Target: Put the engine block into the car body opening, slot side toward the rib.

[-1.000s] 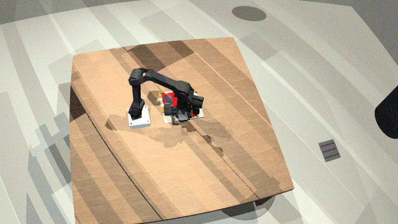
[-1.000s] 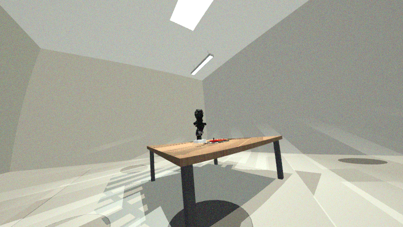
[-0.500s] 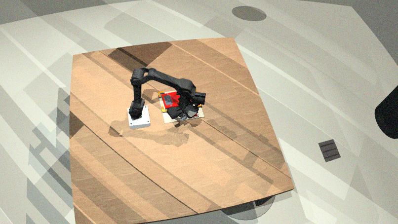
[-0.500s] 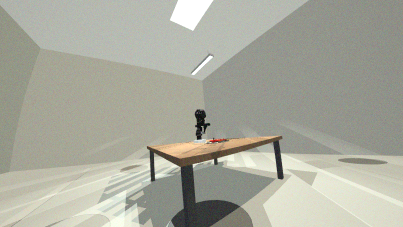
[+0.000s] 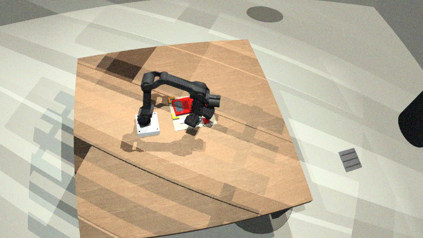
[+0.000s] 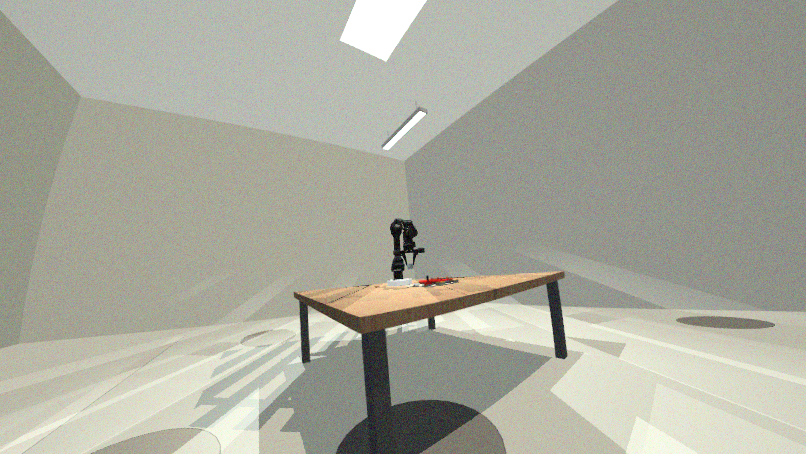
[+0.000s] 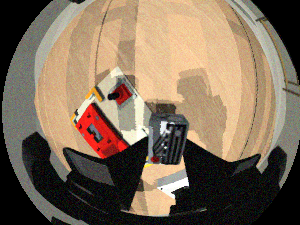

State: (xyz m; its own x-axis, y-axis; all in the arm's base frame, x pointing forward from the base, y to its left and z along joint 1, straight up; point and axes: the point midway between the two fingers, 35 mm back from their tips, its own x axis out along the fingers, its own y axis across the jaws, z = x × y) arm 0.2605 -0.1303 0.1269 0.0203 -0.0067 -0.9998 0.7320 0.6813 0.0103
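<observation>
The red car body (image 5: 181, 107) (image 7: 98, 132) (image 6: 438, 280) lies on a white mat (image 5: 179, 126) (image 7: 129, 120) with yellow corner markers; its opening shows as a grey patch. My gripper (image 5: 199, 117) (image 7: 166, 141) is shut on the dark grey engine block (image 7: 167, 133) and holds it above the mat. It hangs in front of the car body, not over the opening. In the overhead view the block is mostly hidden by the fingers. In the exterior view the gripper (image 6: 411, 261) is raised above the table.
A small red part (image 5: 206, 121) (image 7: 122, 94) lies on the mat's right end, under the gripper. The arm's white base (image 5: 147, 129) stands left of the mat. The wooden table (image 5: 207, 177) (image 6: 406, 304) stretches wide on all sides.
</observation>
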